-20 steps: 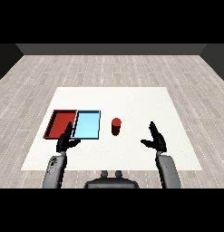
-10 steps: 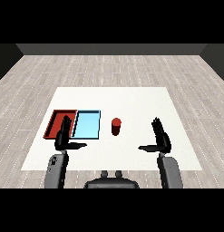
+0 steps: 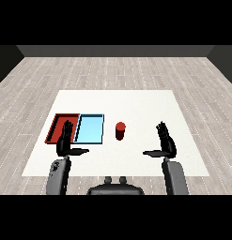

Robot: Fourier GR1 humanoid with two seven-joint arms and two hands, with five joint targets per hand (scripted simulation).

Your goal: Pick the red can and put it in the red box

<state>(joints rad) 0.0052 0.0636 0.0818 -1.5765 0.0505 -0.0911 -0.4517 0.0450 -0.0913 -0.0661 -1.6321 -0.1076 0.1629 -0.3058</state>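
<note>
Grey forearms enter from the two lower corners of the head view, each ending in a black hand raised over the near part of the white table (image 3: 136,101). The left hand (image 3: 65,142) has its fingers straight and pointing away from the robot, with the thumb stretched sideways toward the middle of the table; it is released and holds nothing. In the view it overlaps the near edge of the red tray (image 3: 57,126), though whether it touches the tray cannot be told. The right hand (image 3: 166,143) mirrors this pose: fingers straight and extended forward, thumb stretched inward toward the left, released and holding nothing, with bare table below it.

Farther out, between the two hands and slightly beyond them, the red can (image 3: 120,131) stands upright on the table. It is untouched by either hand, sits just to the right of the light blue tray (image 3: 89,128), and is well apart from the right hand. The light blue tray and the red tray lie side by side with their long edges adjoining, the red one at the left. The can is outside both trays.

Beyond the trays and the can, the table continues as a plain white surface, and past its far edge a grey plank floor (image 3: 115,70) extends to a dark wall.
</note>
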